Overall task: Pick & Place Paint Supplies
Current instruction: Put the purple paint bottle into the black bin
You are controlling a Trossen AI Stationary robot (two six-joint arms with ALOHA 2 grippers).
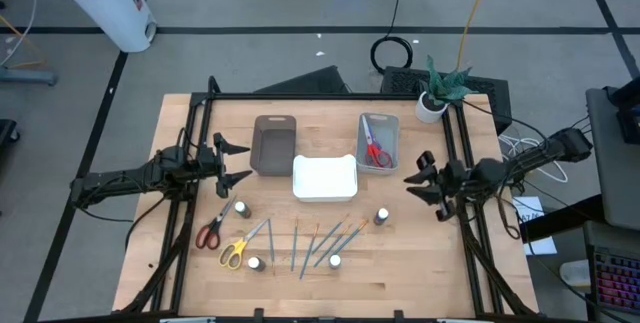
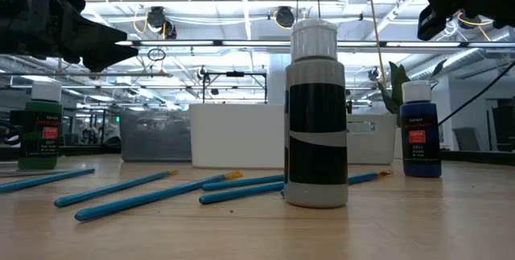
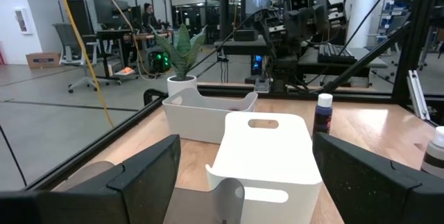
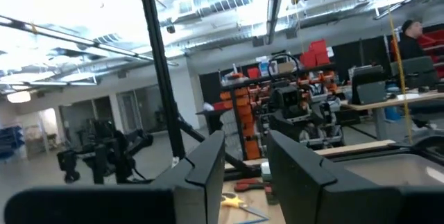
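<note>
Both grippers hover above the table and hold nothing. My left gripper [image 1: 240, 163] is open at the table's left, beside the brown tray [image 1: 274, 145]; its wrist view looks over the white tray [image 3: 263, 154]. My right gripper [image 1: 415, 171] is open at the right, near the grey tray [image 1: 378, 128], which holds red scissors [image 1: 377, 150]. On the near half of the table lie red-handled scissors [image 1: 212, 229], yellow-handled scissors [image 1: 235, 248] and several blue brushes [image 1: 305, 243]. Several white-capped bottles [image 1: 382, 216] stand upright among them.
The three trays sit in a row across the table's middle, the white tray [image 1: 324, 176] between the other two. A potted plant [image 1: 440, 91] stands at the far right corner. A black frame [image 1: 330, 96] runs along the table's edges. One bottle [image 2: 315, 115] stands close to the low camera.
</note>
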